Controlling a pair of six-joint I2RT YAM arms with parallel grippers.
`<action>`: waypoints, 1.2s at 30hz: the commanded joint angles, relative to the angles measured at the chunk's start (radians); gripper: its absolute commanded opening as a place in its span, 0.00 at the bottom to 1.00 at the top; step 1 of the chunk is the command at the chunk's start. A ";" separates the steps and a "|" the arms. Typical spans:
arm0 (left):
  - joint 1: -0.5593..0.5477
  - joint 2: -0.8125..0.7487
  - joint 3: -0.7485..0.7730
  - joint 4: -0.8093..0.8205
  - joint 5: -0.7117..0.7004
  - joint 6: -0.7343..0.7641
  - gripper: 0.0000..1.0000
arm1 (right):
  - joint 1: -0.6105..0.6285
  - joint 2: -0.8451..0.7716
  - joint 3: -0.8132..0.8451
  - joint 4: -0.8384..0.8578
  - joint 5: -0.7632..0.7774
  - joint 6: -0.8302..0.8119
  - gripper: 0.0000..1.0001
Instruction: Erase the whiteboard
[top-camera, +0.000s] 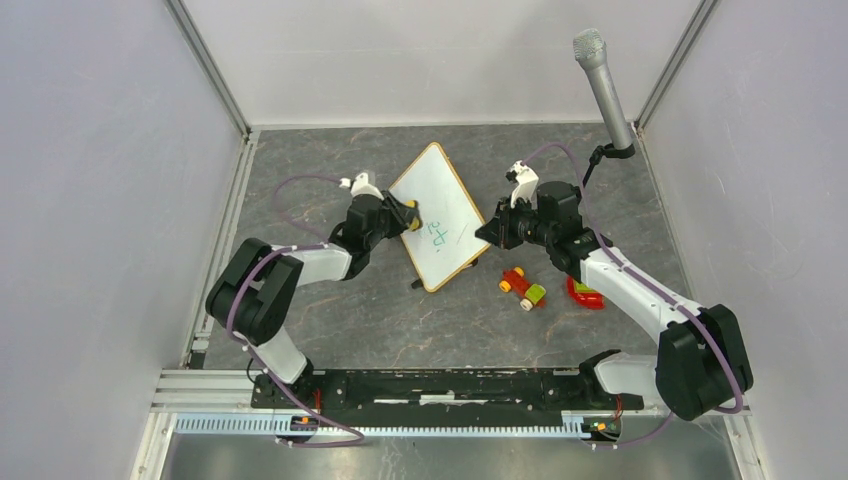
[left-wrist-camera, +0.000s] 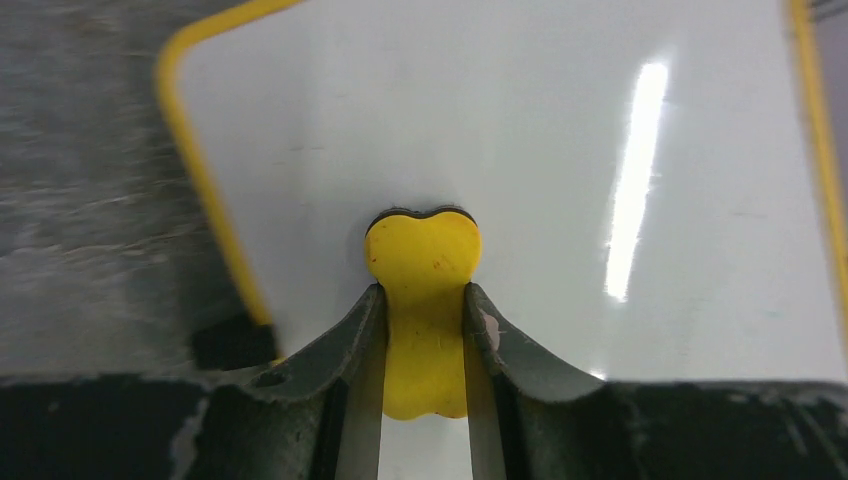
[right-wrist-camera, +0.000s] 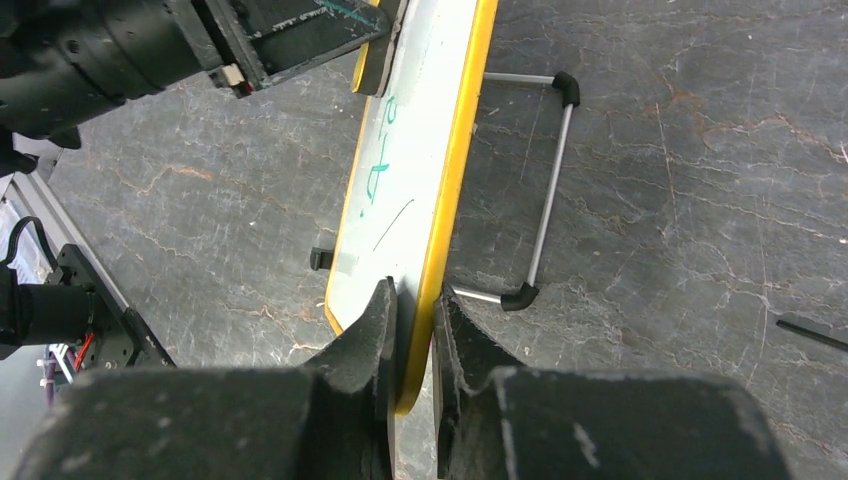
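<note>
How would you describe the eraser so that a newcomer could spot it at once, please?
Find the whiteboard mid-table. At its left edge, the left gripper pinches the eraser: a small yellow block, the only thing held against the white face.

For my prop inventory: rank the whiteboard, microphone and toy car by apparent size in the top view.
1. whiteboard
2. microphone, which seems raised toward the camera, so its true rank is unsure
3. toy car

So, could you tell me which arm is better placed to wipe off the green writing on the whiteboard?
Left. The left end effector is shut on the yellow eraser, pressed to the whiteboard beside the green writing. The right end effector is shut on its frame, steadying it.
</note>
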 joint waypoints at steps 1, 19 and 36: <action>0.021 0.013 -0.064 -0.055 -0.030 -0.093 0.13 | 0.070 0.017 -0.005 -0.006 -0.161 -0.089 0.00; -0.364 -0.043 -0.044 0.215 -0.141 0.149 0.17 | 0.073 0.008 -0.014 -0.016 -0.161 -0.101 0.00; -0.147 -0.121 -0.301 0.113 -0.267 -0.168 0.15 | 0.073 -0.011 -0.029 -0.010 -0.164 -0.101 0.00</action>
